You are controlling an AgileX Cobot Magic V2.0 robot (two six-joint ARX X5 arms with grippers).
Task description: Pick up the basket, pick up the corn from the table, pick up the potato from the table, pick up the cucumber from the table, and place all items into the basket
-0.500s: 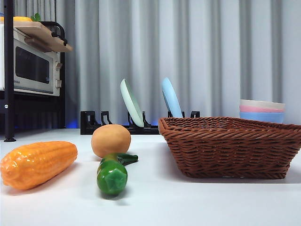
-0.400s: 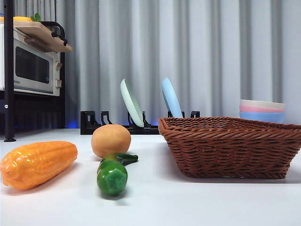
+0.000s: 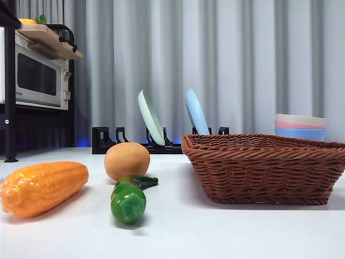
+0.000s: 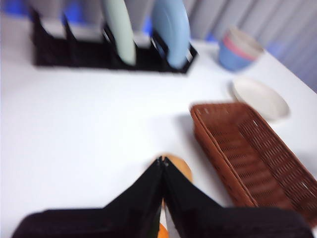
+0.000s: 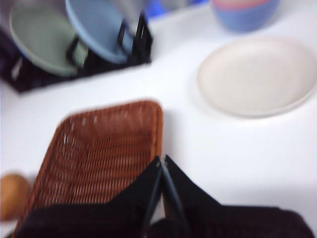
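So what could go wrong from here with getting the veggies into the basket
The cucumber lies right against the potato, so a grab at either could nudge the round potato into rolling. The corn looks glossy and tapered and might slip from the jaws. Both grippers, left and right, are shut and must open before any pick at the basket.

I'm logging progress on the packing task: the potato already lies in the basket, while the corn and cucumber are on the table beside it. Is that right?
Not quite. The potato is not in the basket; it sits on the table, just behind the cucumber and beside the corn. The front view shows this, and the right wrist view shows nothing in the part of the basket it sees. The corn and cucumber are on the table, as you say.
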